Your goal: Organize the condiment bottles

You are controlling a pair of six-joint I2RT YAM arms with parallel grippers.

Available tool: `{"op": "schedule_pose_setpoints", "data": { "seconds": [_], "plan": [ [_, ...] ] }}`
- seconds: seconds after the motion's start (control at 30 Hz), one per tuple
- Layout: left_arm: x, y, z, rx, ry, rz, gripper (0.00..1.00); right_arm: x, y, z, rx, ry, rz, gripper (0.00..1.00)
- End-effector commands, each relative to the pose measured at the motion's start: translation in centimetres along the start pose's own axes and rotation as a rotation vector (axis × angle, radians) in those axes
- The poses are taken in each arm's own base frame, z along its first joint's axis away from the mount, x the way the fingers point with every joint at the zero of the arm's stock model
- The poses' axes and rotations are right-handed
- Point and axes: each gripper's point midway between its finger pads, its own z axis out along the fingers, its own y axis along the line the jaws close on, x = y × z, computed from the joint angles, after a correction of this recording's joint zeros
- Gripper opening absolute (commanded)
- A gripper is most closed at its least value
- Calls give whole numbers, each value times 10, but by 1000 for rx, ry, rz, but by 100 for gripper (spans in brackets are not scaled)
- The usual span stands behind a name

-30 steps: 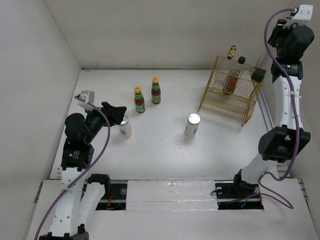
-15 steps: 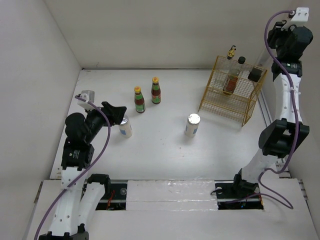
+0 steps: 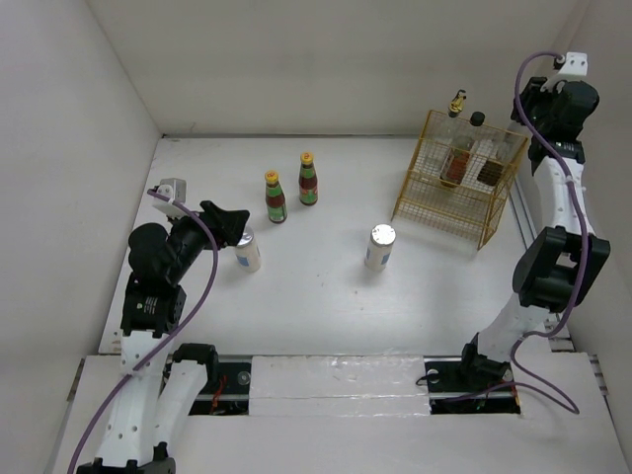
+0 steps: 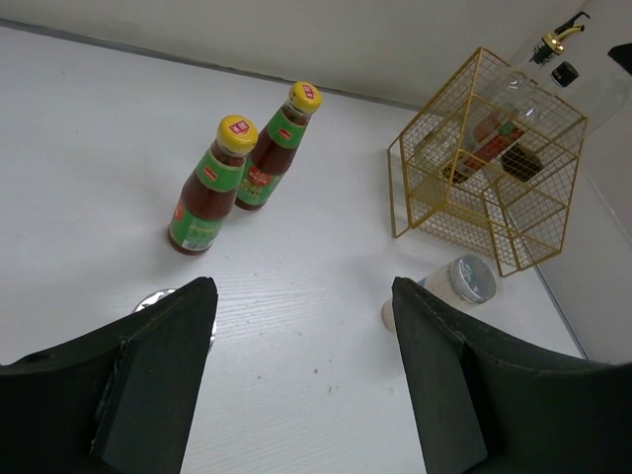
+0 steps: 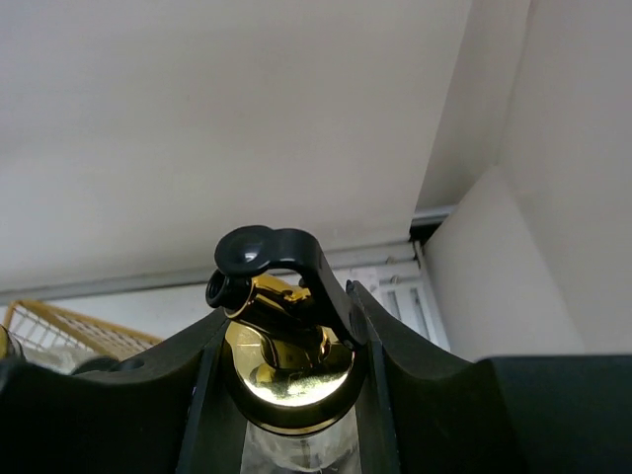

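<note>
White table [image 3: 326, 306] beneath everything, and the likeliest landing spot for a mishap. Risk from a grip on nothing but a smooth cap: slipping free, or swinging and snagging on the way down and toppling neighbours. Right arm [image 3: 565, 197] drawn up tall along the right wall, wrist bent high near the table's back right corner. Left arm [image 3: 158, 281] folded low at the left edge, reaching forward over the table. Yellow wire rack [image 3: 427, 197] at far right, holding a gold-spouted bottle [image 3: 456, 103] and a black-capped bottle [image 3: 477, 119]. Nearer red sauce bottle [image 3: 276, 199] and farther red sauce bottle [image 3: 309, 182] side by side toward the back, well apart from the rack. Centre shaker [image 3: 380, 247] alone mid-table. Left shaker [image 3: 248, 253] just beside the left gripper [image 4: 301, 296], spread wide and empty, not straddling it. A tall gold-capped bottle [image 5: 288, 380] pinched at the cap in the right gripper [image 5: 286, 326], fingers snug on both sides, body in sight below.
</note>
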Motion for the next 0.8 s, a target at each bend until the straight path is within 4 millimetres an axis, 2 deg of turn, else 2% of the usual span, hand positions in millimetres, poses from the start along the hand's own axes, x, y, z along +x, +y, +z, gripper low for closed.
{"op": "schedule_pose_setpoints", "data": {
  "seconds": [0.0,0.03,0.07,0.23,0.3,0.33,0.37,0.43,0.5,0.53,0.57,0.6,0.67,0.77],
  "plan": [
    [-16,-9,-4,28,-57,39,67,-61,8,-12,-38,-199,-17,1],
    [-16,-9,-4,28,-57,39,67,-61,8,-12,-38,-199,-17,2],
    [-16,-9,-4,28,-57,39,67,-42,7,-7,-37,-164,-9,2],
    [-11,-8,-3,33,-46,36,67,-10,1,1,-36,-102,4,5],
    [-11,-8,-3,33,-46,36,67,-2,0,4,-36,-91,7,9],
    [-13,-9,-3,36,-53,39,67,5,0,8,-35,-79,9,14],
    [-12,-11,-3,49,-47,39,67,5,2,7,-47,-79,9,17],
    [-12,-11,-3,49,-47,40,68,17,1,10,-47,-55,15,22],
    [-12,-11,-3,49,-47,40,68,18,1,10,-47,-55,15,26],
    [-12,-11,-3,49,-47,40,70,28,2,13,-57,-35,19,30],
    [-12,-11,-3,49,-47,40,70,28,2,13,-57,-35,19,33],
    [-11,-13,-3,57,-43,40,71,28,2,13,-57,-35,19,36],
    [-11,-13,-3,57,-43,40,78,41,0,12,-47,-10,25,44],
    [-11,-13,-3,57,-43,31,85,41,-1,10,-38,-9,26,52]
  ]
}}
